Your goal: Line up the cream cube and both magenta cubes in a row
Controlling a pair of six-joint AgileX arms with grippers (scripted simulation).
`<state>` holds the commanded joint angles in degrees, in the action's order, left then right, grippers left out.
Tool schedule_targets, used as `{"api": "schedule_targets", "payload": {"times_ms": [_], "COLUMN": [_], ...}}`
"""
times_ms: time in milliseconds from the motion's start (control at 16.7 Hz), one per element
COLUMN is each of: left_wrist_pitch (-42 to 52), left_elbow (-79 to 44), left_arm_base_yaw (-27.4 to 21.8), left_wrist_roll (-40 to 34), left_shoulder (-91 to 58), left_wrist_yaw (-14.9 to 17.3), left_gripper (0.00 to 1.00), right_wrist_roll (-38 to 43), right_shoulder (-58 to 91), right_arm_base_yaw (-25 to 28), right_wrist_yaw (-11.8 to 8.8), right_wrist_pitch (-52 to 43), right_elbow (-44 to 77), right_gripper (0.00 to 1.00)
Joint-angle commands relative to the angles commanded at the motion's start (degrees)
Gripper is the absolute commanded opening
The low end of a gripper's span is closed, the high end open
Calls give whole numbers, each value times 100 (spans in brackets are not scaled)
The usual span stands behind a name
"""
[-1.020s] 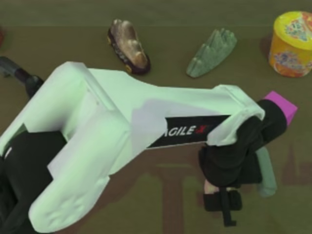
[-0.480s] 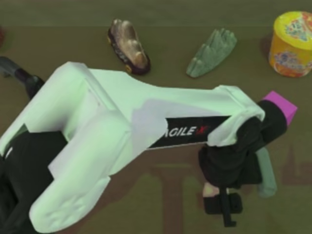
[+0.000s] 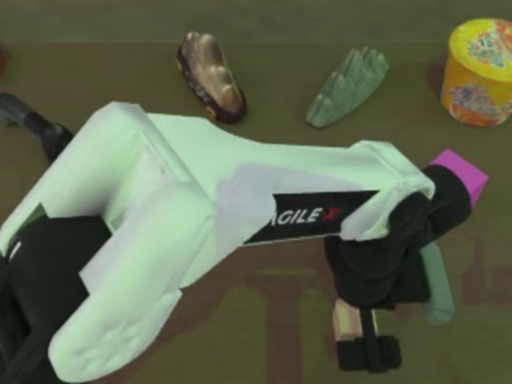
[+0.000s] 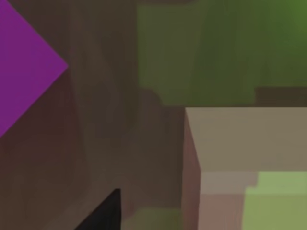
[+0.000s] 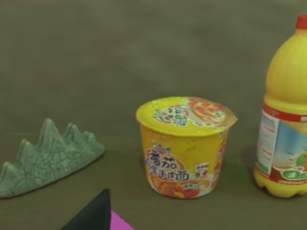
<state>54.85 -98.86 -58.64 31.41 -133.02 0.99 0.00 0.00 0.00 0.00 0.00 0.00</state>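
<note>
— Arms, then: which is out over the table?

— My left AgileX arm (image 3: pixel 200 232) reaches from the near left corner across to right of centre. Its gripper (image 3: pixel 366 352) hangs low near the front edge; whether it is open or closed, I cannot tell. My right gripper (image 5: pixel 91 215) shows only a dark tip, and I cannot tell its state either.

— And at the back?

— A yellow printed round noodle tub (image 3: pixel 480 72), a green ridged ceramic rest (image 3: pixel 346 86), a brown glossy shoe-shaped piece (image 3: pixel 210 76).

— The cubes?

— One matte magenta cube (image 3: pixel 462 172) peeks from behind my left wrist. The small matte cream cube (image 3: pixel 346 320) sits just beside my left gripper.
</note>
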Motion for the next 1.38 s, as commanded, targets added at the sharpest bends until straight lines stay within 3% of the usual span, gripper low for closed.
{"api": "schedule_targets", "payload": {"times_ms": [360,780,1140,1380], "left_wrist_pitch": [101,1317,1281,805], "left_elbow": [-94,-884,-827,-93], "left_arm_base_yaw": [4,130,130,562], "left_wrist_roll": [16,1,-12,-227], "left_shoulder": [29,430,475,1292], "left_wrist_yaw": [-3,-5,-8,-48], "left_gripper": [100,100,100,100], "right_wrist_roll": [0,0,-7,-105], "right_shoulder": [0,0,53,812], "right_arm_base_yaw": [0,0,16,243], "right_wrist_yaw": [0,0,2,5], "right_wrist_pitch": [0,0,-37,-519], "right_elbow": [0,0,52,772], "right_gripper": [100,100,100,100]}}
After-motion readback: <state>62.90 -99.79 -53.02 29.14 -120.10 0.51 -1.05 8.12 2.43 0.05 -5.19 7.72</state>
